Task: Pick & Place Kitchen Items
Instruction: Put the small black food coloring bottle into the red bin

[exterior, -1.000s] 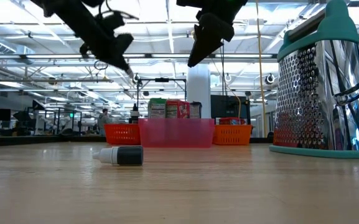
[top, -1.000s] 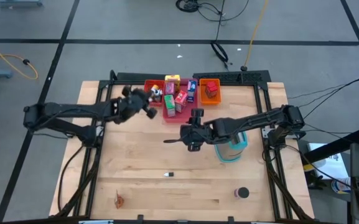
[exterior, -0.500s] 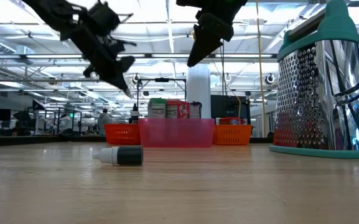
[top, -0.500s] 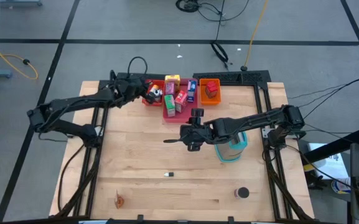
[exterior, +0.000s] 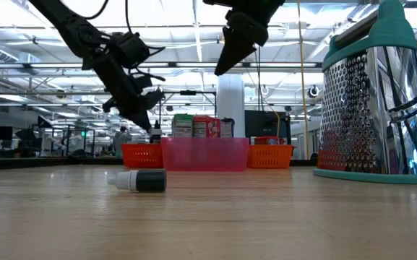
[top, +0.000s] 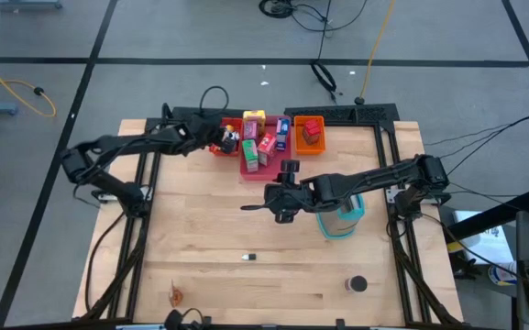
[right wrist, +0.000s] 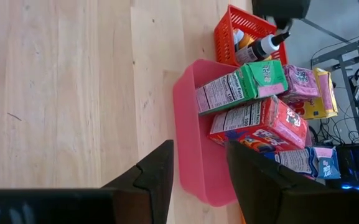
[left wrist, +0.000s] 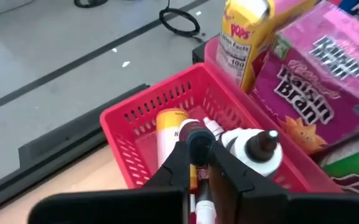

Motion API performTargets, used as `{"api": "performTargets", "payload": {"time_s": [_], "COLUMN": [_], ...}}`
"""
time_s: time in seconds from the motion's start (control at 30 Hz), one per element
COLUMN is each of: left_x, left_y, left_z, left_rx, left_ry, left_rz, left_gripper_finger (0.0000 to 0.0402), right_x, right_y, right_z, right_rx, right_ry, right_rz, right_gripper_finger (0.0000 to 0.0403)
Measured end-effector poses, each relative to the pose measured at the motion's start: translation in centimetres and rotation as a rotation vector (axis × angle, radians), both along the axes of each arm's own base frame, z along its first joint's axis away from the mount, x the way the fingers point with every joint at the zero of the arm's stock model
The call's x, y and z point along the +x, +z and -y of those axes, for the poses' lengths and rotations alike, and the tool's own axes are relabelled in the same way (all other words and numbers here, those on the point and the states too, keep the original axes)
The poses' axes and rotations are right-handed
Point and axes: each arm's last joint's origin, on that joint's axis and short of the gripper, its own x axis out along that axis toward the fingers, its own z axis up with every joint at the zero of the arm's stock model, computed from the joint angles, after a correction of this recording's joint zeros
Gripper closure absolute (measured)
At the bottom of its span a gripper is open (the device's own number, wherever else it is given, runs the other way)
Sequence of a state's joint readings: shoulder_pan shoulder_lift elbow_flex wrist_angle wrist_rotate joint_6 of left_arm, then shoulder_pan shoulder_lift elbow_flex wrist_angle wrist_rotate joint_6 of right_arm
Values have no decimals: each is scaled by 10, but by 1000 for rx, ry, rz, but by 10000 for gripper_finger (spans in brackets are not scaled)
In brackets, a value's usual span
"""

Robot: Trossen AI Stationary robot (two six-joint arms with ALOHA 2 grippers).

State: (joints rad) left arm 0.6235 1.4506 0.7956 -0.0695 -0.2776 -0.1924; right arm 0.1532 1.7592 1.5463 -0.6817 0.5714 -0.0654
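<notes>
**Bottle over the red basket**

My left fingers [left wrist: 199, 163] are clamped on a small dark-capped bottle [left wrist: 195, 138], held just above the red basket [left wrist: 143, 118] at the far edge of the surface [top: 227, 238]. The basket is plastic mesh with slotted walls; in it lie a yellow-orange tube [left wrist: 170, 134] and a white bottle [left wrist: 254, 149] with a dark round cap. How much more lies under my fingers I cannot tell.

Beside it the pink tray [right wrist: 191, 137], smooth and translucent, holds cardboard boxes standing close together: a green one [right wrist: 244, 87], a red one [right wrist: 260, 127], a purple Raisin Bran box [left wrist: 319, 93] and a yellow box [left wrist: 244, 34], partly cut off. The orange basket [top: 309, 135] holds a red block [top: 311, 131].

My right fingers [right wrist: 195, 174] hang apart and empty above mid-surface, near the teal-footed metal grater [exterior: 374, 94]. A tiny bottle [exterior: 137, 180] lies on its side on the wood; a dark can [top: 357, 285] and a reddish bit [top: 176, 295] sit near the front edge.
</notes>
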Motion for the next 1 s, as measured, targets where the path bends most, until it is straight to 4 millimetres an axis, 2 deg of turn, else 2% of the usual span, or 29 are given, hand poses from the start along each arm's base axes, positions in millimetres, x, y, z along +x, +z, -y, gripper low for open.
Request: {"api": "performTargets", "payload": {"time_s": [0.17,0.6,0.83,1.0], "left_x": [4,4,4,-6], "left_y": [-9,-10,-10,11], "left_z": [-3,-3,-2,11], "left_rx": [-18,-12,-14,0], "left_ry": [12,28,-6,-45], "left_rz": [-4,-8,-24,-31], "left_gripper_finger": [333,231,214,222], "right_x": [0,0,0,0], "right_y": [0,0,0,0], "right_z": [0,0,0,0], "right_rx": [0,0,0,1], "right_ry": [0,1,1,-1], "right_rz": [4,3,3,4], "right_gripper_finger": [264,264,264,264]}}
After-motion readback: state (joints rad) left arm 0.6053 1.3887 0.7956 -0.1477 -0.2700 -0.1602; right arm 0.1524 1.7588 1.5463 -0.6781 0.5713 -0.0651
